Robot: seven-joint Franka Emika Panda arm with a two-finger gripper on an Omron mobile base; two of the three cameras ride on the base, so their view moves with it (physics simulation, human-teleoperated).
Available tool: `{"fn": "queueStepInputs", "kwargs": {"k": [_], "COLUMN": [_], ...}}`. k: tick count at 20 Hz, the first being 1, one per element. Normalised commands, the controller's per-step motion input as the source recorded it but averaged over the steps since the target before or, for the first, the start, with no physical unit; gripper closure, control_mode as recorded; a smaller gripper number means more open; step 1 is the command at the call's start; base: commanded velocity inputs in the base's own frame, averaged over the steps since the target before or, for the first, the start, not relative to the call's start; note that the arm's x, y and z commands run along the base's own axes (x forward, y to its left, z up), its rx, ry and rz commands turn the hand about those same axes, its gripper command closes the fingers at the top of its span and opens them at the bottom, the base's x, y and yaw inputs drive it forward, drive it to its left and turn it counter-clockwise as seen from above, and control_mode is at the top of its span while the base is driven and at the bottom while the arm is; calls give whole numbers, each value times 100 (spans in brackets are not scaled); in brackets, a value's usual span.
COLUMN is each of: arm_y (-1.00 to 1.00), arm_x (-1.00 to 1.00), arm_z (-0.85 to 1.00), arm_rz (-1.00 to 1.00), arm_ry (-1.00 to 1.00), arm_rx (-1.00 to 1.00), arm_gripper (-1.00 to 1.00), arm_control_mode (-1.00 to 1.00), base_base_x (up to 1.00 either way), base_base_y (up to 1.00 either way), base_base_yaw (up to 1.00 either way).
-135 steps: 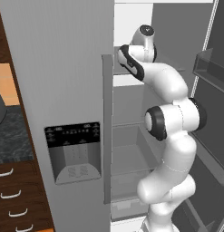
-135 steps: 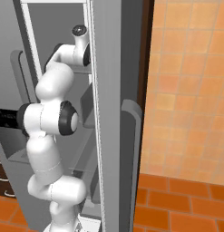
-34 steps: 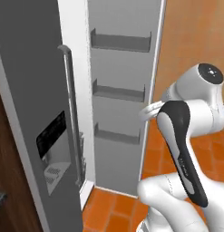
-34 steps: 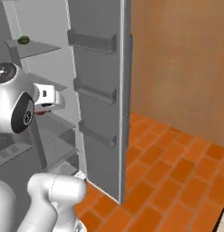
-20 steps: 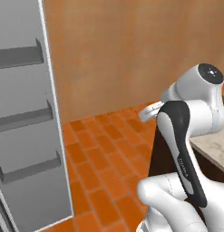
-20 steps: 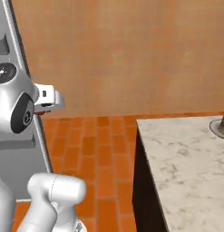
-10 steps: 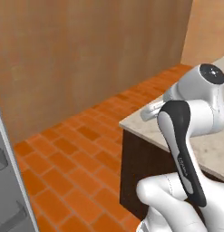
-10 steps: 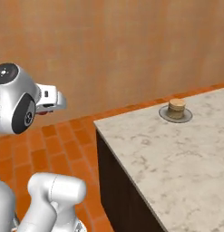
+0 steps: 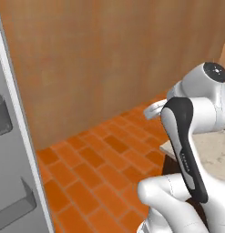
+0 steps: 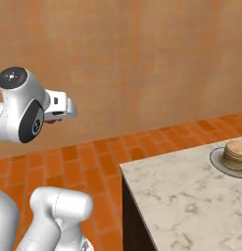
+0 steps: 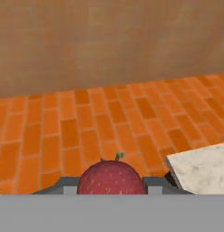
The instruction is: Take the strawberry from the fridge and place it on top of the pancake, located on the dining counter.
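1. The gripper (image 11: 111, 192) squeezes the strawberry (image 11: 111, 178) tight, up over the brick floor
2. Hold it tight and carry it over the dining counter (image 10: 191, 196) to the pancake (image 10: 235, 151)

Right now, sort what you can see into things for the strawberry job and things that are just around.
For the job:
strawberry, held in the shut gripper
pancake on its plate
dining counter
fridge, door open

Just around:
brick floor
orange wall
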Motion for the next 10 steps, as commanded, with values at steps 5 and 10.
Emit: {"fn": "queueStepInputs", "kwargs": {"k": [5,10], "arm_y": [0,0], "arm_x": [0,0], "arm_z": [0,0], "arm_rz": [0,0], "arm_ry": [0,0], "arm_rx": [0,0], "arm_gripper": [100,100], "arm_control_mode": [100,100], "base_base_x": [96,100], "base_base_y": [16,18], "base_base_yaw": [32,27]}}
